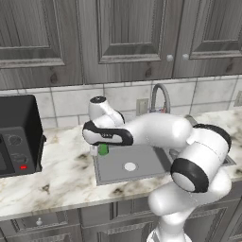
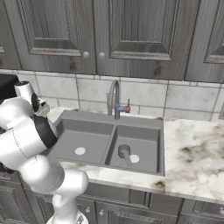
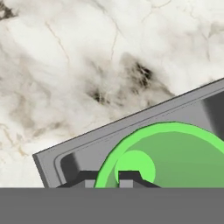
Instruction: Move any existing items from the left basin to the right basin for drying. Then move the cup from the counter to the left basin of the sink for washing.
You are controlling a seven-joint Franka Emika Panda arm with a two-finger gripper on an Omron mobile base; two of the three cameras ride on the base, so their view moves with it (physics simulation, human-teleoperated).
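The green cup (image 1: 103, 150) hangs under my gripper (image 1: 98, 150) at the near left corner of the left basin (image 1: 118, 163). The hand view looks down into the cup (image 3: 175, 162), with my gripper (image 3: 108, 177) shut on its rim. Part of the cup is over the sink's corner (image 3: 65, 153), beside the marble counter (image 3: 87, 65). The grey metal cup (image 2: 124, 152) with its straight handle lies in the right basin (image 2: 144, 140), next to that basin's drain. The left basin (image 2: 83, 135) holds nothing but its drain.
A black microwave-like appliance (image 1: 16, 134) stands on the counter (image 1: 61, 175) left of the sink. The curved faucet (image 2: 114, 98) rises behind the divider. Tiled wall and dark cabinets close off the back. My own arm (image 1: 189, 151) covers the sink's right side in the left base view.
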